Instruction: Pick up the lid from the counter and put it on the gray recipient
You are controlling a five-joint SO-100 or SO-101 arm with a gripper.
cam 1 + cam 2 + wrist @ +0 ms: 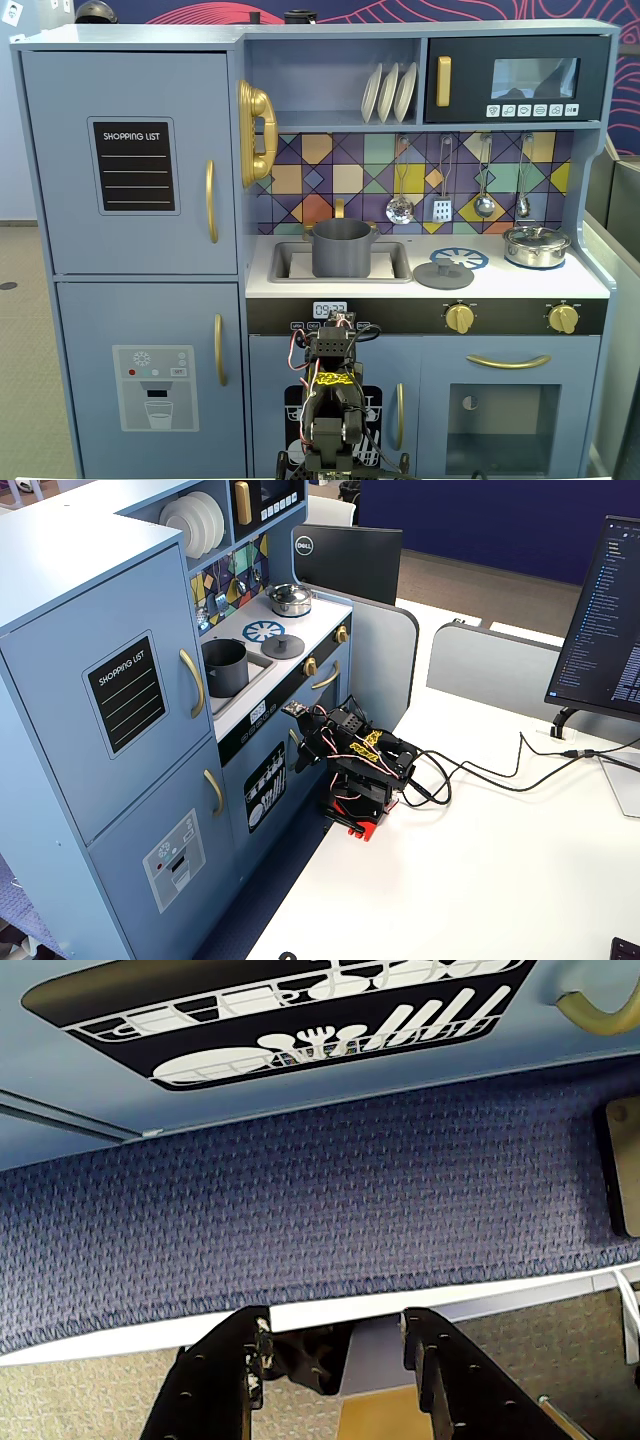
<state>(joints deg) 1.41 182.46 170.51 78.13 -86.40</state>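
Matte round lid, cylindrical gray recipient

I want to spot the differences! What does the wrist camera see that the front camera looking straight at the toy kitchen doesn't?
Only the wrist view shows the open pincer close up, above blue carpet. Only the front fixed view shows the lid on the counter, the gray pot in the sink and the silver pot. Both show the dishwasher picture.
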